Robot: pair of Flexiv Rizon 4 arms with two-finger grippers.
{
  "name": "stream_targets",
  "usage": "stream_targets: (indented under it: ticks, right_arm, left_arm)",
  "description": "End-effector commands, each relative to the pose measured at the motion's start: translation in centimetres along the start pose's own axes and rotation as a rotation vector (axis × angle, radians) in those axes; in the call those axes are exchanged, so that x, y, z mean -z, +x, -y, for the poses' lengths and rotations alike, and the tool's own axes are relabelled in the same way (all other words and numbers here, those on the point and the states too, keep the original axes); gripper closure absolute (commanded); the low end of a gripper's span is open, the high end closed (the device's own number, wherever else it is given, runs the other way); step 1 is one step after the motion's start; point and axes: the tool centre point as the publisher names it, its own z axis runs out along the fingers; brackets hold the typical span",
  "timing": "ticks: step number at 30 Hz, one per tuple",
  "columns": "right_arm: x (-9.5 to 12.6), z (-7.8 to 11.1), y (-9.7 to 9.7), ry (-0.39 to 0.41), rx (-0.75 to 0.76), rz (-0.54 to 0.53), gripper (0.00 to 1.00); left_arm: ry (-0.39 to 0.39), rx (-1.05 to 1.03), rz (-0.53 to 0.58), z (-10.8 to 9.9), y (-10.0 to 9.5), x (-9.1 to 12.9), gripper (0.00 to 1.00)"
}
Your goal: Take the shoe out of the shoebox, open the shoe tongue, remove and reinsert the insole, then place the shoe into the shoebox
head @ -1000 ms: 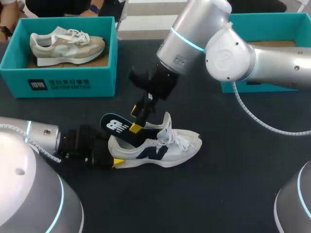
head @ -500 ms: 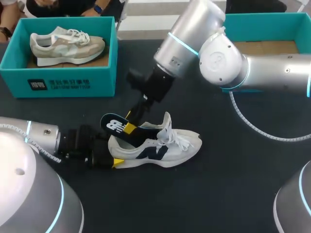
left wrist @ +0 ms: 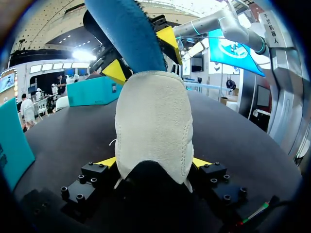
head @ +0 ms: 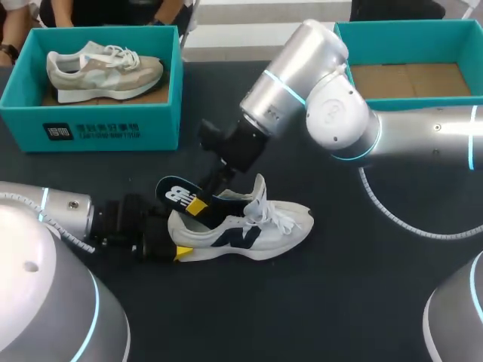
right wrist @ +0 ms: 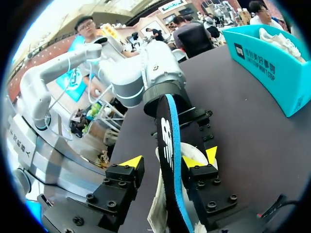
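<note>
Dark bench top [head: 339, 302] fills the head view, and the white shoe [head: 249, 234] lies on it near the middle, a little toward the front edge. It rests on its sole with the heel toward the left edge and the toe toward the right. Its tongue [head: 260, 188] stands up and its laces [head: 283, 219] lie loose over the front.

The left gripper [left wrist: 153, 165] comes in low from the front left corner and is clamped on the heel of the white shoe. In the left wrist view a yellow tip presses against each side of the heel.

The insole [head: 175, 192] sticks out of the shoe's opening, slanting up and back over the heel toward the left edge. Its upper face is dark with a white mark and its underside is blue.

The right gripper [head: 198, 205] reaches down from the back right corner to the insole, just above the heel. In the right wrist view the insole stands between its fingers. One yellow tip lies against the blue side, while the other stands off the dark face with a gap, so the jaws are not closed on it.

The empty shoebox [head: 392, 30], teal with a brown cardboard floor, sits at the back right corner behind the right arm. A second shoebox [head: 98, 124] of the same teal sits at the back left corner. It holds a beige shoe [head: 102, 69] lying with its toe toward the right.
</note>
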Motion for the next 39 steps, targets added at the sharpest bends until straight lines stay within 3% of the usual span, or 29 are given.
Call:
stream_targets:
  ticks: [1,6,7,17,19,20,23,35,36,38,39]
  right_arm:
    - [-0.9,-0.1,-0.6,-0.008,0.005,-0.015,0.6]
    - [-0.6,-0.1,-0.7,0.002,0.01,-0.026,0.83]
    - [-0.5,0.0,-0.7,0.003,0.011,-0.027,1.0]
    - [0.5,-0.1,-0.9,-0.001,0.041,-0.073,1.0]
    - [0.5,-0.1,-0.9,0.007,0.04,-0.079,0.12]
    - [0.5,-0.2,-0.9,0.005,0.04,-0.079,0.04]
    - [0.5,-0.2,-0.8,0.009,0.038,-0.077,0.11]
    - [-0.2,-0.7,-1.3,0.002,0.043,-0.085,0.11]
    - [-0.3,-0.7,-1.3,0.0,0.044,-0.085,0.19]
    - [-0.3,-0.8,-1.4,0.0,0.046,-0.088,0.52]
    - [-0.3,-0.8,-1.4,-0.002,0.047,-0.09,0.58]
  left_arm:
    - [-0.006,0.001,-0.001,-0.3,0.0,0.0,1.0]
    - [-0.006,0.001,-0.001,-0.3,0.0,0.0,1.0]
    - [-0.006,0.001,-0.001,-0.3,0.0,0.0,1.0]
    - [-0.006,0.001,-0.001,-0.3,0.0,0.0,1.0]
    - [-0.006,0.001,-0.001,-0.3,0.0,0.0,1.0]
    - [-0.006,0.001,-0.001,-0.3,0.0,0.0,1.0]
    - [-0.006,0.001,-0.001,-0.3,0.0,0.0,1.0]
    - [-0.006,0.001,-0.001,-0.3,0.0,0.0,1.0]
    - [-0.006,0.001,-0.001,-0.3,0.0,0.0,1.0]
    - [-0.006,0.001,-0.001,-0.3,0.0,0.0,1.0]
    - [-0.006,0.001,-0.001,-0.3,0.0,0.0,1.0]
